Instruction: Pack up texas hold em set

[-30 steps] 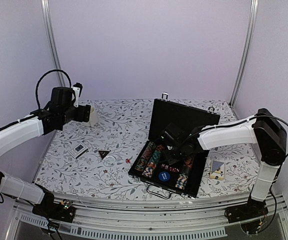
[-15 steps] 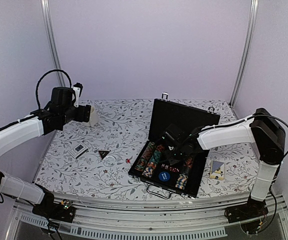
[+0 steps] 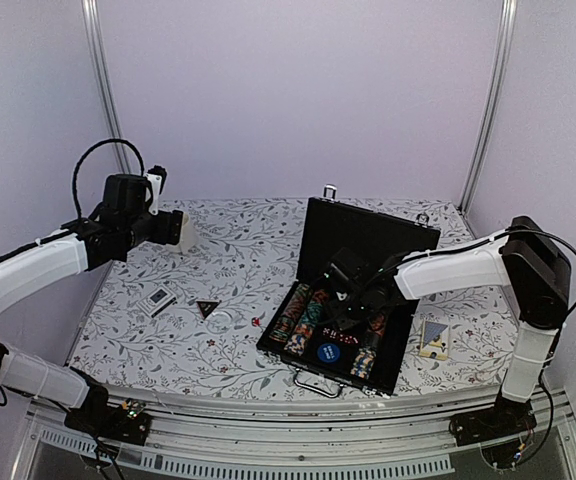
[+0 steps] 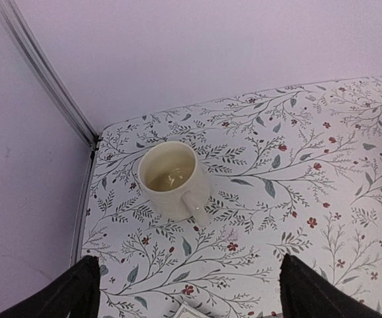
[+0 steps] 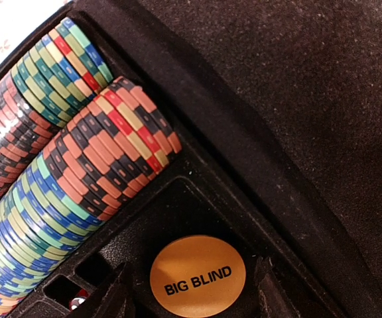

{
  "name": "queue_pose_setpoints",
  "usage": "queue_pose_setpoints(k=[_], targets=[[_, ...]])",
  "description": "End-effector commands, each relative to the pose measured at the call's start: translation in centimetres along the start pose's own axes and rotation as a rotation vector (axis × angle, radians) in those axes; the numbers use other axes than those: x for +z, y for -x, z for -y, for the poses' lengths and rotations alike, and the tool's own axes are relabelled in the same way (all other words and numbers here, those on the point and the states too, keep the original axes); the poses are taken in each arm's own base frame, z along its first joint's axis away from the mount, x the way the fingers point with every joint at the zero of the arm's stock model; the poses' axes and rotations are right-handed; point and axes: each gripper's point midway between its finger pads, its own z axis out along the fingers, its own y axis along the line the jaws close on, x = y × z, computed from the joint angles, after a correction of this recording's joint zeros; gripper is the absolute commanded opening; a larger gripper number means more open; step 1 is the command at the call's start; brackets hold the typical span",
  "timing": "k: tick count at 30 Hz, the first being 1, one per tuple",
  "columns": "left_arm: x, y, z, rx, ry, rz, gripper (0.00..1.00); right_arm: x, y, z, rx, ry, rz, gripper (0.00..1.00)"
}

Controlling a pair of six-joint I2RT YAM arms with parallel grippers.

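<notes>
Right jaws are open around the orange disc [image 5: 197, 277] in the black case [image 3: 368, 238], likely setting it in its slot beside the chips [image 5: 78, 172]. Left jaws hang wide open, empty, above the mug [image 4: 171, 179]

**Felt, plastic, glaze and bare metal**

The briefcase [image 3: 368, 238] is lined with matt black, finely fuzzy cloth like felt, flecked with pale lint. Its moulded tray [image 5: 197, 199] is smoother, with a dull sheen, and its handle [image 3: 318, 383] is bright bare metal. The poker chip rows [image 5: 71, 179] look like hard, smooth plastic with satin striped edges. The orange disc [image 5: 197, 275] is smooth and matt, with black printed lettering. The cream mug [image 4: 171, 177] is glossy glazed ceramic, with highlights inside. The counter [image 4: 323, 152] wears a matt floral-printed sheet; whether it is cloth or paper cannot be told. The fingers [image 4: 78, 295] of the left claw [image 4: 191, 298] are matt black.
</notes>
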Motion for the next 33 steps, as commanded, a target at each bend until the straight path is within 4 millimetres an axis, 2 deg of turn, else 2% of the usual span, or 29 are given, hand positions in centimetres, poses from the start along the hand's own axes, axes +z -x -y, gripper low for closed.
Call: queue_pose_setpoints(k=[1, 4, 5, 7, 9, 11, 13, 18, 21, 24, 27, 33], targets=[[-0.9, 1.0, 0.1, 0.005, 0.009, 0.041, 0.94, -1.3, 1.5, -0.1, 0.026, 0.031, 0.034, 0.63], [-1.3, 1.1, -0.1, 0.006, 0.016, 0.055, 0.94, -2.8, 2.8, -0.2, 0.047, 0.046, 0.056, 0.64], [-1.3, 1.2, -0.1, 0.007, 0.018, 0.058, 0.94, -3.1, 2.7, -0.2, 0.047, 0.048, 0.050, 0.65], [-1.4, 1.2, -0.1, 0.009, 0.020, 0.060, 0.94, -4.7, 4.6, -1.2, 0.056, 0.070, 0.078, 0.65], [-1.3, 1.2, -0.1, 0.012, 0.023, 0.059, 0.94, -5.9, 5.6, -2.9, 0.053, 0.095, 0.093, 0.65], [-1.3, 1.2, -0.2, 0.012, 0.026, 0.059, 0.94, -6.8, 6.3, -5.3, 0.030, 0.123, 0.110, 0.65], [-1.4, 1.2, -0.2, 0.013, 0.030, 0.059, 0.94, -7.1, 6.8, -7.5, 0.020, 0.143, 0.112, 0.65], [-1.5, 1.3, -0.2, 0.015, 0.032, 0.063, 0.94, -6.3, 7.8, -12.8, 0.013, 0.213, 0.101, 0.66], [-1.7, 1.4, -0.1, 0.015, 0.031, 0.067, 0.94, -4.9, 7.9, -15.1, -0.003, 0.218, 0.081, 0.66], [-1.8, 1.5, -0.2, 0.017, 0.035, 0.069, 0.94, -4.0, 7.9, -17.2, -0.005, 0.259, 0.062, 0.63], [-1.8, 1.5, -0.2, 0.014, 0.038, 0.071, 0.94, -2.8, 7.8, -18.4, -0.007, 0.279, 0.042, 0.60], [-1.9, 1.5, -0.1, 0.017, 0.035, 0.071, 0.94, -0.7, 7.4, -19.2, -0.030, 0.266, 0.025, 0.56]])
